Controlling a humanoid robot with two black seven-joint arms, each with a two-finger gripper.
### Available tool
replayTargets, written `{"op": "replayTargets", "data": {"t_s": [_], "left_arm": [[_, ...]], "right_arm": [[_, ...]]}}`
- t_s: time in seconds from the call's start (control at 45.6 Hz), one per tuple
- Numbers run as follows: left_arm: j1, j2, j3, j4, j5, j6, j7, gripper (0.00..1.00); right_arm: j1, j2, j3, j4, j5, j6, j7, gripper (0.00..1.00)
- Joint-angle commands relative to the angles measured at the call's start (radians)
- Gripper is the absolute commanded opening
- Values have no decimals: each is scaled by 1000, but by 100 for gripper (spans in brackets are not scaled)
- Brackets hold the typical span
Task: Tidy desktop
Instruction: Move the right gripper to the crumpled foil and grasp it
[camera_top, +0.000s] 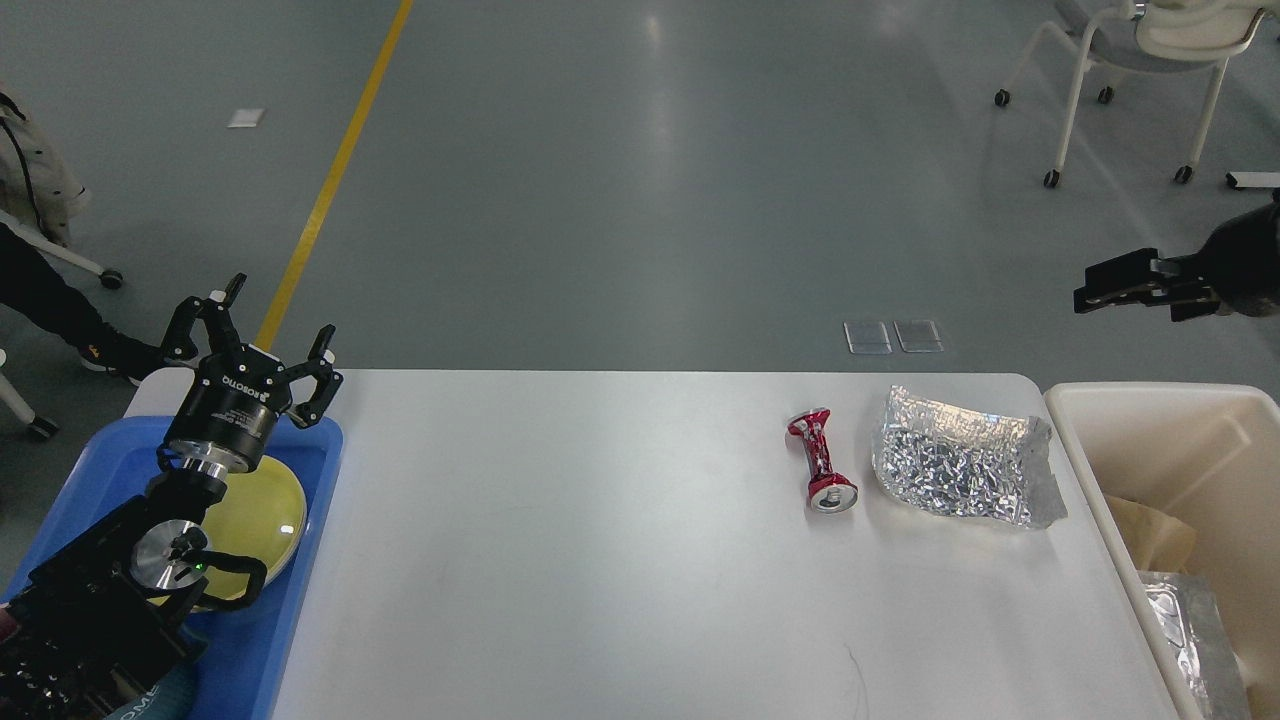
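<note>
Left claw, "ROBOTIQ" printed on its body, fingers apart, empty, over bench far-left corner above blue tray. Right claw past far-right corner, state unclear. Crushed red can beside foil bag near far-right corner.

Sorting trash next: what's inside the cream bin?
The cream bin holds a crumpled foil piece and brown paper; its lower part is out of frame.

Left arm seen entering from lower left, wrist angled up and away. Left gripper raised, fingers spread wide, nothing held. Right gripper seen at right edge, pointed left, dark and side-on; finger spacing possibly narrow, not discernible.
</note>
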Motion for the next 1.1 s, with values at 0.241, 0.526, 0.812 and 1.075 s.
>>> {"op": "replayTargets", "data": {"t_s": [0.241,0.526,0.812,1.075], "left_arm": [[0,0,1,0,0,0,0,100],[0,0,1,0,0,0,0,100],[0,0,1,0,0,0,0,100],[0,0,1,0,0,0,1,100]], "right_arm": [[-741,239,125,-545,254,-290,-112,100],[-936,315,159,-662,254,-432,-226,100],[-1011,351,240,-721,260,-477,-232,67],[-1017,351,254,-719,260,-468,-244,0]]}}
